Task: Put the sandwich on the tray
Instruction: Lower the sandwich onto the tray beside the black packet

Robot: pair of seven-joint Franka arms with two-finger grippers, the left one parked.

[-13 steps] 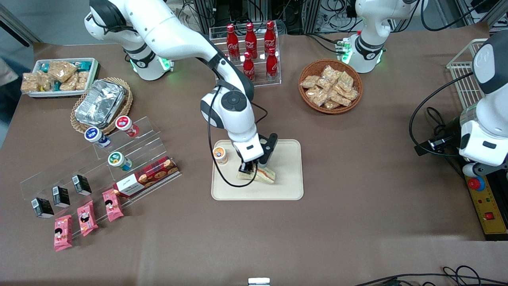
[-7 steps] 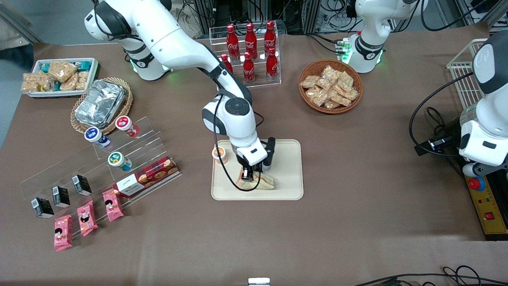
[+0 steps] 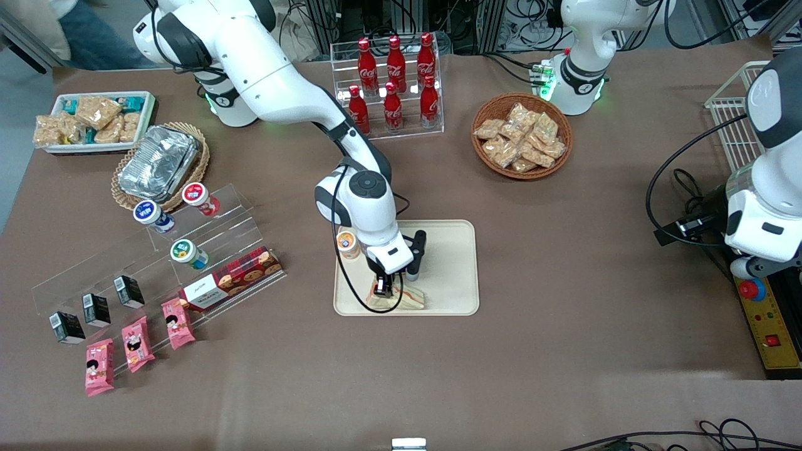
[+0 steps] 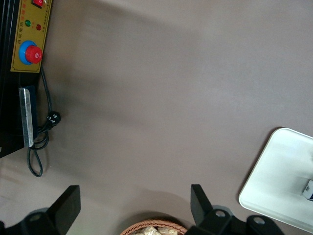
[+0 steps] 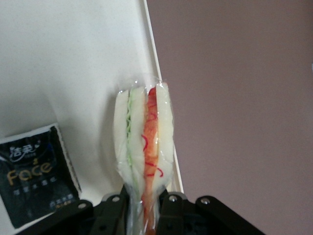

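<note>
Front view: we see gripper [image 3: 383, 289] low over tray [image 3: 451, 275], clamped on sandwich [image 3: 410, 300] at tray's edge nearest camera; small orange-lidded cup [image 3: 346, 243] stands on tray's corner farther back.

Right wrist view: we see fingers [image 5: 168, 208] pinching sandwich [image 5: 144, 147], filling edge showing, wedge over tray rim [image 5: 161, 98]; black packet [image 5: 36, 171] lies on tray just beside it.

Left wrist view: we see tray corner [image 4: 279, 171] on brown tablecloth [image 4: 146, 98].

We see our gripper [image 5: 145, 208] clamping the wrapped sandwich [image 5: 144, 147] over the tray [image 5: 73, 63] rim, a black packet [image 5: 36, 171] beside the sandwich.
</note>
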